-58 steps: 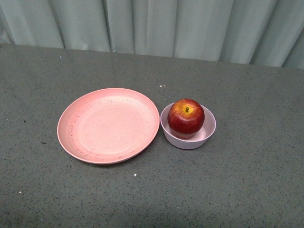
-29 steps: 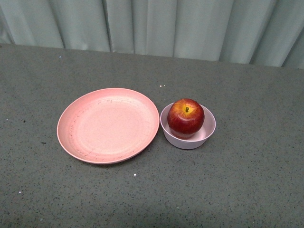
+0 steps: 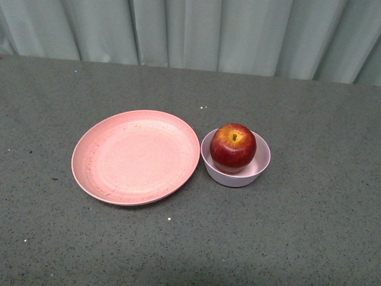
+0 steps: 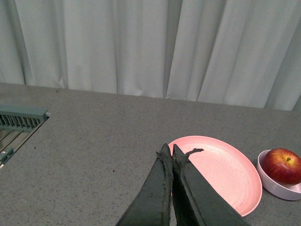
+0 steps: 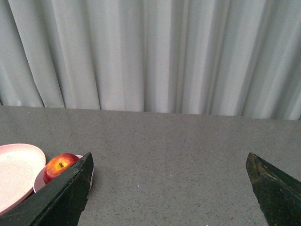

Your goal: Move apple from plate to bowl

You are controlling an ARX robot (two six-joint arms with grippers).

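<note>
The dark red apple [image 3: 233, 146] sits inside the small pale pink bowl [image 3: 260, 168], stem up. Left of the bowl and almost touching it lies the wide salmon-pink plate [image 3: 136, 157], with nothing on it. Neither arm shows in the front view. In the left wrist view my left gripper [image 4: 170, 150] is shut with nothing between its fingers, held above the table short of the plate [image 4: 221, 169], with the apple [image 4: 283, 165] and bowl [image 4: 273, 182] off to the side. My right gripper [image 5: 169, 159] is open wide and empty, away from the apple [image 5: 59, 165] and bowl [image 5: 39, 181].
The grey speckled table [image 3: 309, 238] runs back to a pale curtain [image 3: 196, 33]. A grey-green slatted rack [image 4: 19, 120] stands at the table's edge in the left wrist view. The plate's rim [image 5: 14, 150] shows beside the bowl in the right wrist view.
</note>
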